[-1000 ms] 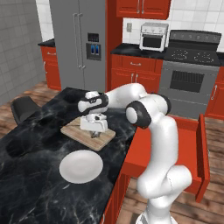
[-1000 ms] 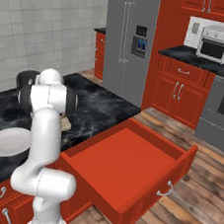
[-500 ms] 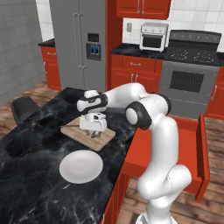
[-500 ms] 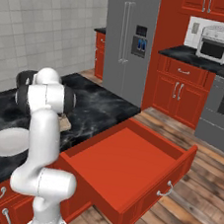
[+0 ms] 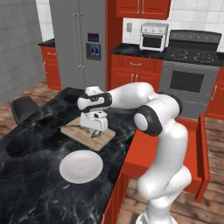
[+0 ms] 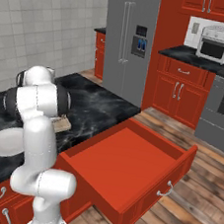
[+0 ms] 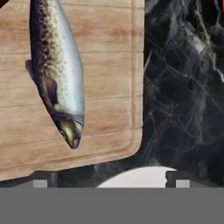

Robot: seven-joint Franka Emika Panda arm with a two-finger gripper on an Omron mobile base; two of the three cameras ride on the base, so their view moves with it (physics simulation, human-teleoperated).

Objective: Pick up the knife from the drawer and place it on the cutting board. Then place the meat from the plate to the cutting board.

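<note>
The grey fish [image 7: 57, 74] lies flat on the tan cutting board [image 7: 109, 52], its head toward the board's rounded corner. My gripper [image 7: 109, 180] hovers just above it, open, with the fingertips [image 7: 41, 181] wide apart and nothing between them. In the left base view the gripper [image 5: 95, 126] hangs over the board [image 5: 78, 134], where the fish [image 5: 95, 133] rests. A slim dark knife [image 5: 72, 126] lies at the board's left end. The white plate [image 5: 81, 166] sits bare in front of the board. The red drawer [image 6: 122, 165] stands pulled out, its inside bare.
The black marble island [image 5: 30, 175] carries the board and plate. A dark stool [image 5: 22, 109] stands at its far left. Behind are the steel fridge [image 5: 78, 43], the stove [image 5: 192, 70] and a toaster oven [image 5: 154, 36]. The drawer [image 5: 175, 148] juts out to the arm's right.
</note>
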